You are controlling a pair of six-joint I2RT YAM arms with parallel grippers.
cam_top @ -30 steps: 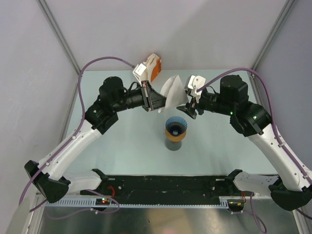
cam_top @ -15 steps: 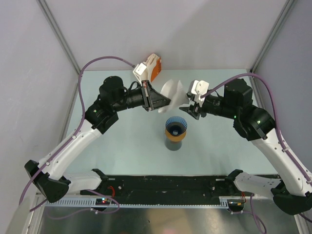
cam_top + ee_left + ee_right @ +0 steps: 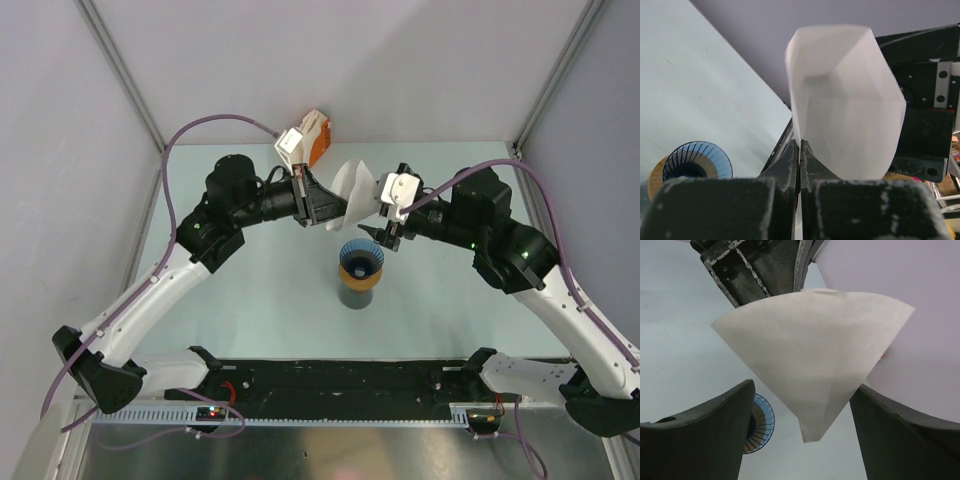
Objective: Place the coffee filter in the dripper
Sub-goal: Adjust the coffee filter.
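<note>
Top external view: the left gripper is clamped on one edge of the coffee filter, a white paper cone held in the air over the far half of the pale table. The right gripper faces it from the other side with its jaws wide apart and the paper between them (whether the paper brushes a finger, I cannot tell). The dripper stands mouth up, nearer the arm bases than both grippers and apart from the filter. It sits on a flat orange ring on top of a dark grey cup. Purple cables loop off each arm.

In the left wrist view, the two fingers are pressed flat together on the filter's lower edge. The paper bulges open into a pocket that fills the middle of the view and hides much of the right arm's black body behind it. The blue ribbed dripper shows low on the left, with a sliver of orange ring beside it.

In the right wrist view, the filter hangs point down like a fan between the dark fingers. The finger on the left of that view covers part of the dripper's mouth. The left gripper's scuffed black body shows above the paper.
</note>
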